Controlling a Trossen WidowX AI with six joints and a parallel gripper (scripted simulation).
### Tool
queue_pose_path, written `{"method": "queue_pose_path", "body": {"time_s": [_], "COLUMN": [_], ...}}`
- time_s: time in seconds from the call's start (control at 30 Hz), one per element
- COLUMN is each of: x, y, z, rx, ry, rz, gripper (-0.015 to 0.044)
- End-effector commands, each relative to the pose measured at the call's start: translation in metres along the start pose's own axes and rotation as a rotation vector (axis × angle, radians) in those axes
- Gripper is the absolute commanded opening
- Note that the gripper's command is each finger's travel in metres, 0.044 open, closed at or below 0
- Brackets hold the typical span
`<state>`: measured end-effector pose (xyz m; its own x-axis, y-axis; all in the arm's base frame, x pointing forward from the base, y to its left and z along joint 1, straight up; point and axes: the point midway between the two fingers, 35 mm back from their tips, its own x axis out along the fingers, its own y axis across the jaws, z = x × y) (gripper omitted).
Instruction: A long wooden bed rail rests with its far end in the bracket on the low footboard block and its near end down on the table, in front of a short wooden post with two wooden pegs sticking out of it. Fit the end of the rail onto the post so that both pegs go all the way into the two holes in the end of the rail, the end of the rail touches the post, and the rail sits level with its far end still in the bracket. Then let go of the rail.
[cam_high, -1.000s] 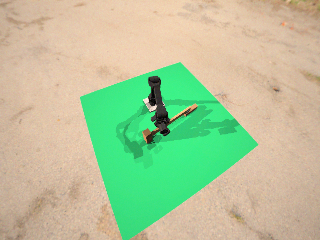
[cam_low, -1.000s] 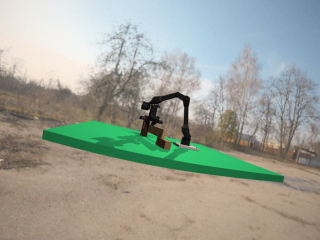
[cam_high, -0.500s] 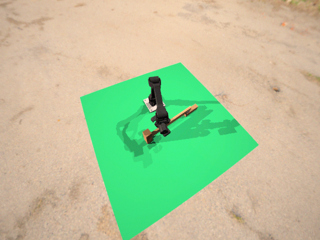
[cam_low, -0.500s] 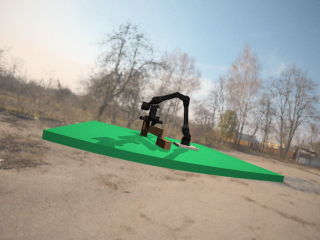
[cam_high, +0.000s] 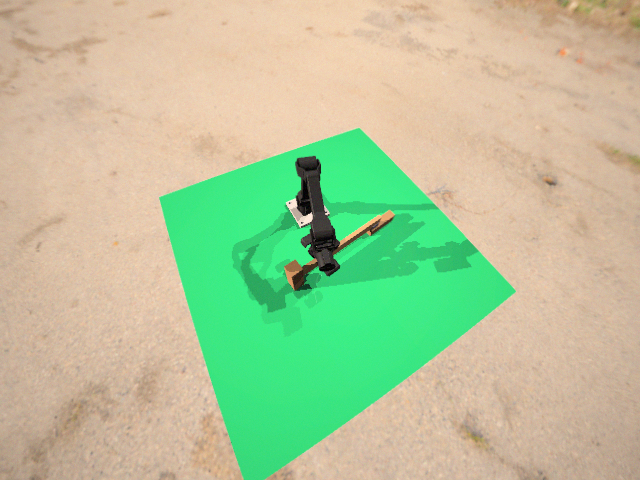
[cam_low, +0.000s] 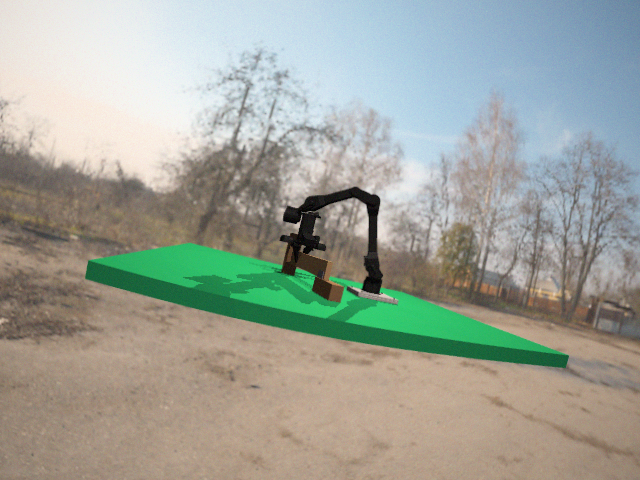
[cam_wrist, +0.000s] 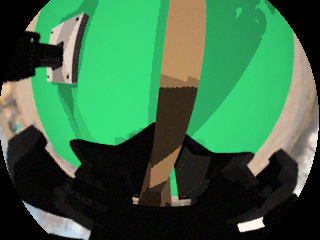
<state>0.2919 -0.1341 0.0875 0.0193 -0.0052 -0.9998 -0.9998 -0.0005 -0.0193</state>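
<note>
The long wooden rail (cam_high: 356, 236) (cam_low: 314, 264) (cam_wrist: 184, 40) runs from the low footboard block (cam_high: 386, 215) (cam_low: 327, 289) to the short wooden post (cam_high: 294, 274) (cam_low: 287, 264). My gripper (cam_high: 327, 267) (cam_low: 298, 251) (cam_wrist: 163, 127) is shut on the rail near its post end and holds that end up off the table. In the top view the rail's end lies against or very close to the post. The pegs and holes are hidden. In the wrist view the rail runs straight away between my fingers.
The green table (cam_high: 336, 361) (cam_low: 206, 297) lies on sandy ground. The arm's white base plate (cam_high: 300, 211) (cam_low: 374, 296) (cam_wrist: 67, 47) stands behind the rail, near the table's middle.
</note>
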Motion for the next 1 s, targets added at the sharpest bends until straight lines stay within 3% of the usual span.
{"method": "queue_pose_path", "body": {"time_s": [0.0,0.97], "x": [-0.003,-0.0062], "y": [-0.0017,-0.0033], "z": [-0.0043,0.0033], "rx": [-0.001,-0.001], "ry": [0.008,0.007], "rz": [-0.008,-0.008], "gripper": [0.0,0.0]}}
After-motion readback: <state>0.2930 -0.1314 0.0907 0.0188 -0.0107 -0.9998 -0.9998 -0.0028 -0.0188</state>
